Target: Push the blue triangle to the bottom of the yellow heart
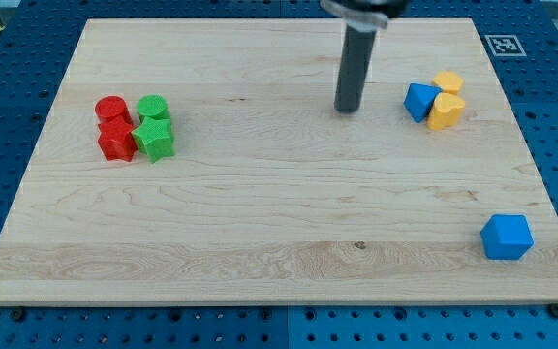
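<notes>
Far left: red cylinder [111, 109], red star [116, 140], green cylinder [152, 108], green star [154, 139] sat clustered, touching. Wide bare board [260, 223] ran rightward. My tip [347, 109] rested on the wood, left of the blue triangle [418, 101], apart from it; no fingers on this rod. Triangle touched the yellow heart [445, 111]'s left side; yellow hexagon [448, 82] above. Blue cube [507, 237] sat near the bottom-right edge. Marker tag [505, 45] at top-right, no readable writing.

The blue triangle [418, 101] lies flat on the tabletop in the upper right of the frame, its right side touching the yellow heart [445, 111], which sits just beside it, slightly lower.
</notes>
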